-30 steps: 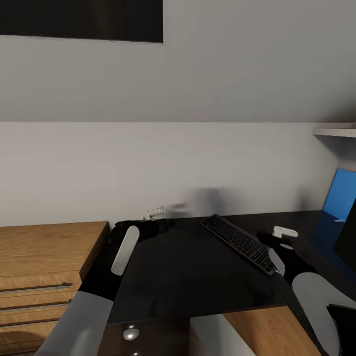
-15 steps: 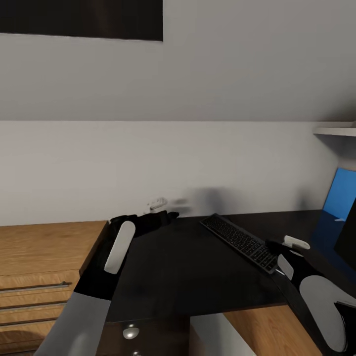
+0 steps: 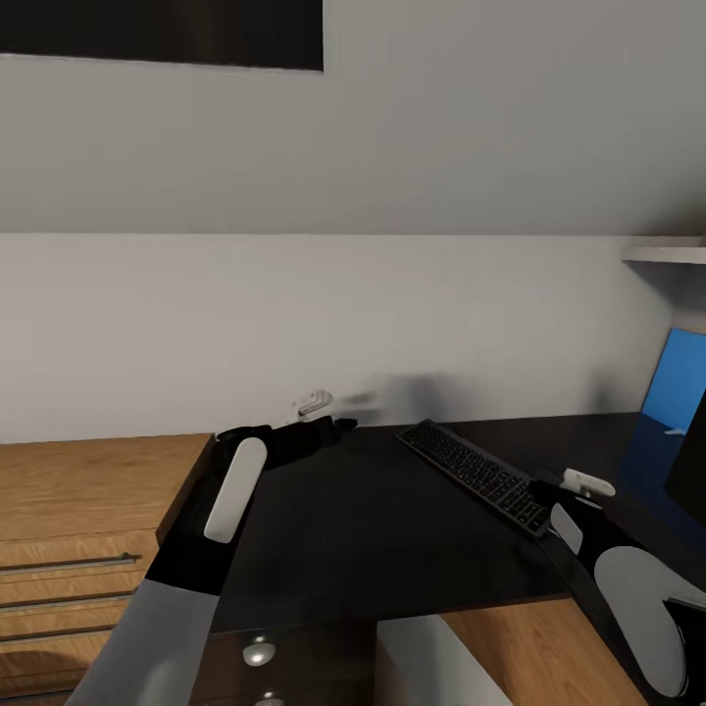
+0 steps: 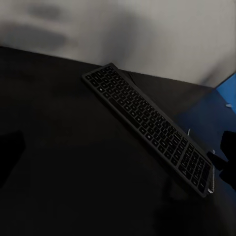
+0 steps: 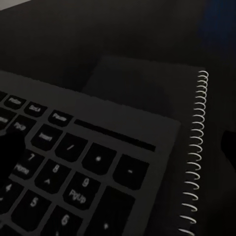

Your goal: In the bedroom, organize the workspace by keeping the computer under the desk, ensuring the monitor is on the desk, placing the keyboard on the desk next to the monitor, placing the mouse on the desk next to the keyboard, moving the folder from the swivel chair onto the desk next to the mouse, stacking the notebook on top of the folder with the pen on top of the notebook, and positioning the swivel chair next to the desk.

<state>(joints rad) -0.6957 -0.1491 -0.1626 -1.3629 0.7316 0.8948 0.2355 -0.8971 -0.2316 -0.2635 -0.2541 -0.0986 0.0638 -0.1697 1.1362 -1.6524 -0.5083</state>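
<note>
Both arms reach over the black bench (image 3: 373, 529), and I read the scene from each pair of jaws outward. The left jaws hang above the bench's far corner, close to the wall; in the left wrist view one dark fingertip (image 4: 10, 155) sits at one edge and a second dark shape at the opposite edge, so I read these jaws as spread, with nothing between them. Ahead of the left jaws, well apart from them, the keyboard (image 3: 476, 476) lies flat on the bench, running slantwise from the wall side towards the right jaws. The right jaws hover just above the keyboard's number-pad end; one dark fingertip (image 5: 9, 157) overlaps the keys and another dark tip shows at the far edge of the right wrist view, so these jaws also stand spread and grip nothing. Directly under and just beyond the right jaws, a dark notebook (image 5: 142, 83) with a wire spiral lies on the bench, and the keyboard's corner rests over it. Beyond the right jaws, towards the bench's far end, the blue folder (image 3: 679, 384) stands tilted against the wall, and the dark edge of the monitor (image 3: 691, 456) rises beside it. On the outer side of the left jaws stands a wooden chest (image 3: 93, 490) with bar handles.
</note>
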